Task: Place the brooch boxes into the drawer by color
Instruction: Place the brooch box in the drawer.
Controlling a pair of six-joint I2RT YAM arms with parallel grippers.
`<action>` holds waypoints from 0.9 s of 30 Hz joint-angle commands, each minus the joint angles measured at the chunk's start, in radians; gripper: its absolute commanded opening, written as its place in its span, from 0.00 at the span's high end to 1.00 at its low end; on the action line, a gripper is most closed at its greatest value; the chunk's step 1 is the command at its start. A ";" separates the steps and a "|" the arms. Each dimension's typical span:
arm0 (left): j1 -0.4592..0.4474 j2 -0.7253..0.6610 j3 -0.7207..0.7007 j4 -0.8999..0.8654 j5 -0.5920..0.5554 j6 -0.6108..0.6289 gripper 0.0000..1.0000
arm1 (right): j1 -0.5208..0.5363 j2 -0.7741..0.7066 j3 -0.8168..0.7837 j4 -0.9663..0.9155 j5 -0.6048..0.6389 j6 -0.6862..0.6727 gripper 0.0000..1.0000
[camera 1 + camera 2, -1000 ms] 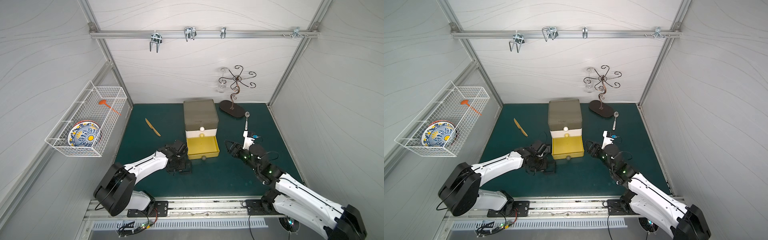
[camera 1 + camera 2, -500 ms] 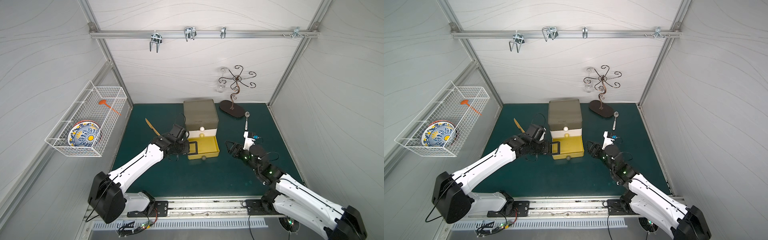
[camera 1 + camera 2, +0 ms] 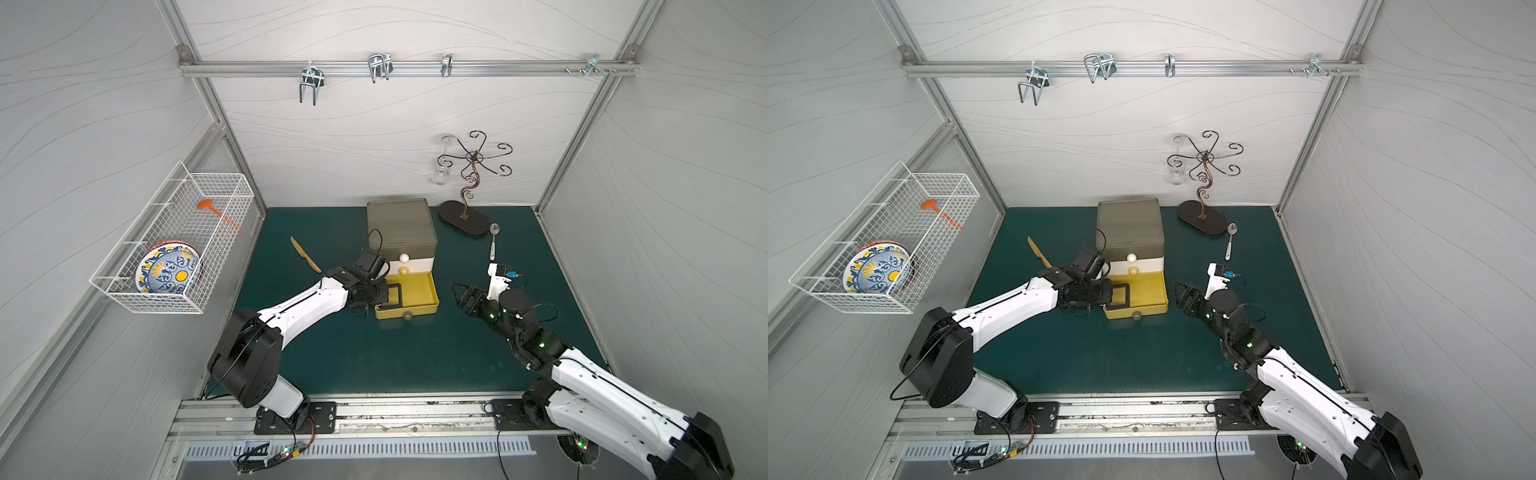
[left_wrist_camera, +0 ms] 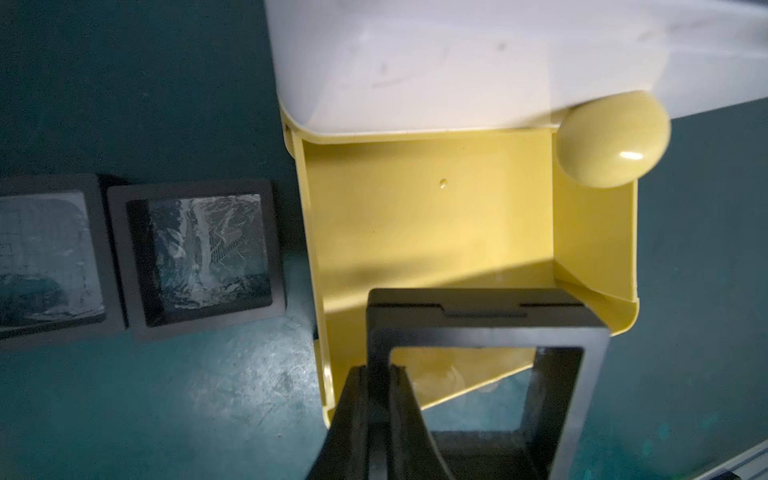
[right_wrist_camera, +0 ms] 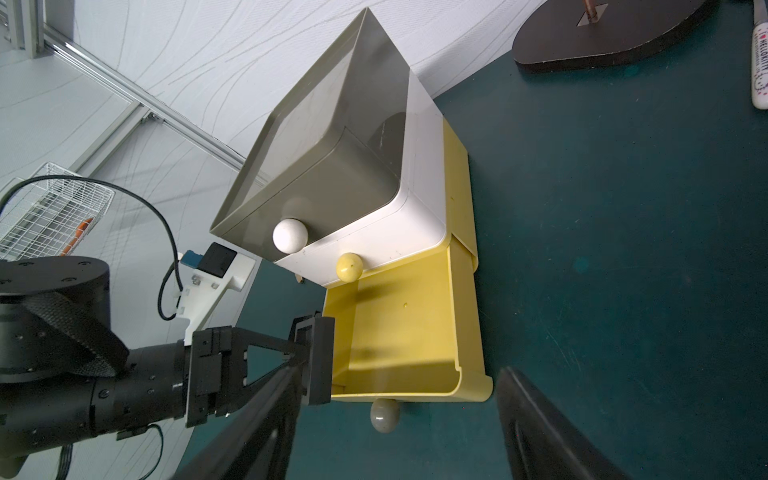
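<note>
Lower centre of a top view, the left gripper [image 3: 380, 296] pinched a black-framed brooch box [image 4: 482, 320] by one edge over the left side of the open yellow drawer [image 3: 419, 291]. Right of it, the right gripper [image 3: 460, 296] hung spread and empty. Two black boxes [image 4: 199, 253] lay on the green mat [image 3: 374, 353] beside the drawer; behind, the upper tiers of the chest [image 3: 401, 224] were shut. Released here, the box might snag on the side wall, its gripped edge sitting above it. A second earlier this gripper was low on the mat; the right arm had not moved.
</note>
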State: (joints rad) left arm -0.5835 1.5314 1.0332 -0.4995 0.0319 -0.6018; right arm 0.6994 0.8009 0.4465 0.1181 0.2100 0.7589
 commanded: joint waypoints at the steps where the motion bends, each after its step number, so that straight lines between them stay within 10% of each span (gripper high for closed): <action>1: -0.004 0.028 0.057 0.044 -0.002 0.002 1.00 | -0.006 -0.004 0.006 -0.016 0.013 -0.013 0.21; 27: -0.003 0.046 0.044 0.006 -0.082 0.008 0.82 | -0.008 0.000 0.004 -0.032 0.009 -0.007 0.20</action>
State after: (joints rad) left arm -0.5854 1.5734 1.0447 -0.5076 -0.0265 -0.6022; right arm 0.6975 0.8021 0.4465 0.0952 0.2092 0.7593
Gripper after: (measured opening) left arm 0.175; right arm 0.803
